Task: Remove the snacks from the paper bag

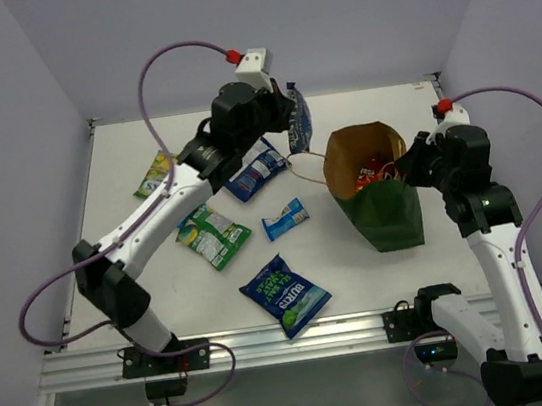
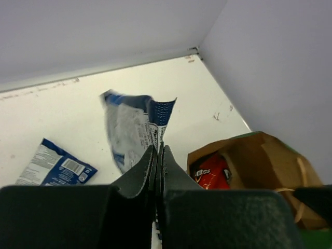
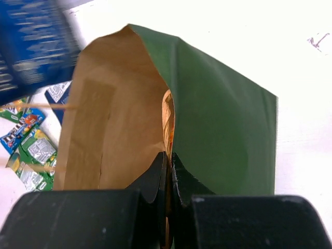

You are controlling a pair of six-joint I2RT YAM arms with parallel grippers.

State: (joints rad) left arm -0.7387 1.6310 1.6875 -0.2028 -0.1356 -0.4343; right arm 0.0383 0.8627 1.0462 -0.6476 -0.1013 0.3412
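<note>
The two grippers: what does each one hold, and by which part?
The left gripper pinches a dark blue crisp packet by one edge. The right gripper pinches the paper bag by the side wall at its rim.

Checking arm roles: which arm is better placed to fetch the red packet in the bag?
Left. The right gripper is shut on the paper bag rim, steadying it; the left gripper hangs beside the opening, but must drop its blue packet first.
</note>
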